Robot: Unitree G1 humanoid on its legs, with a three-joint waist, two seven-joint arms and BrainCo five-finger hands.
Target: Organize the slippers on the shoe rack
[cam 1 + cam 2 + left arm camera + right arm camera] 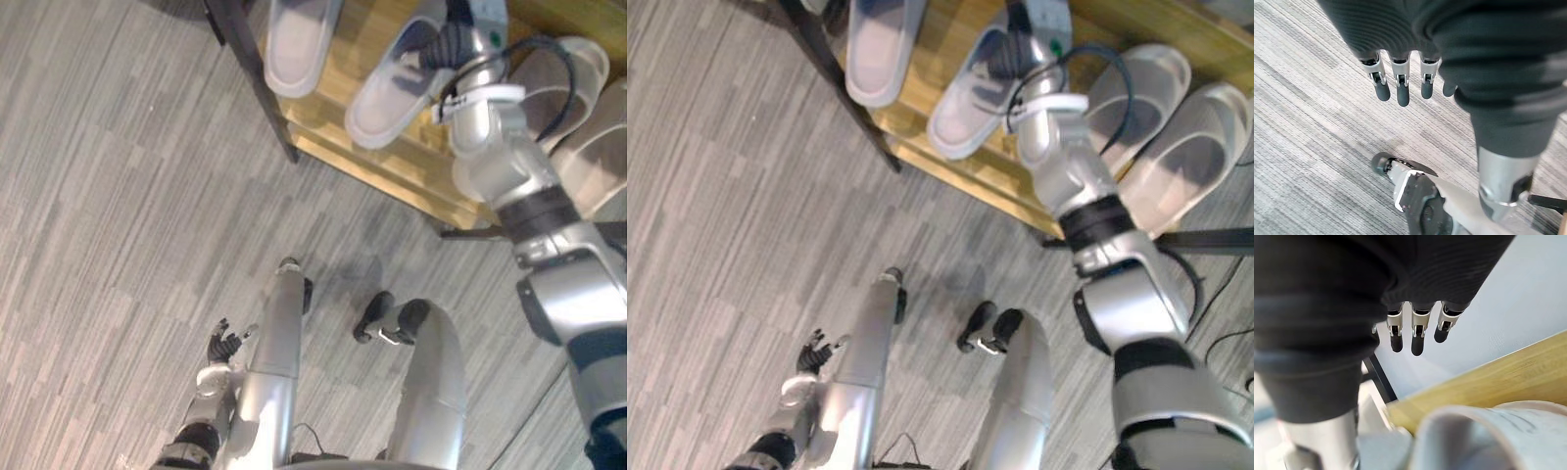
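Right hand (453,44) at the shoe rack (392,164); left hand (223,345) low over the floor (118,196).
Right hand sits above the strap of one grey slipper (382,98) on the wooden shelf; its fingers (1418,338) are straight, side by side, gripping nothing. Contact with the slipper cannot be told. A second grey slipper (299,44) lies just beside it, with two pale slippers (1136,93) to their right. Left hand's fingers (1400,93) hang relaxed and empty.

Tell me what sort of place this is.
Probably an indoor entryway, perhaps in a home or office: a wooden shoe rack holding grey slippers stands on a grey striped floor by a pale wall.
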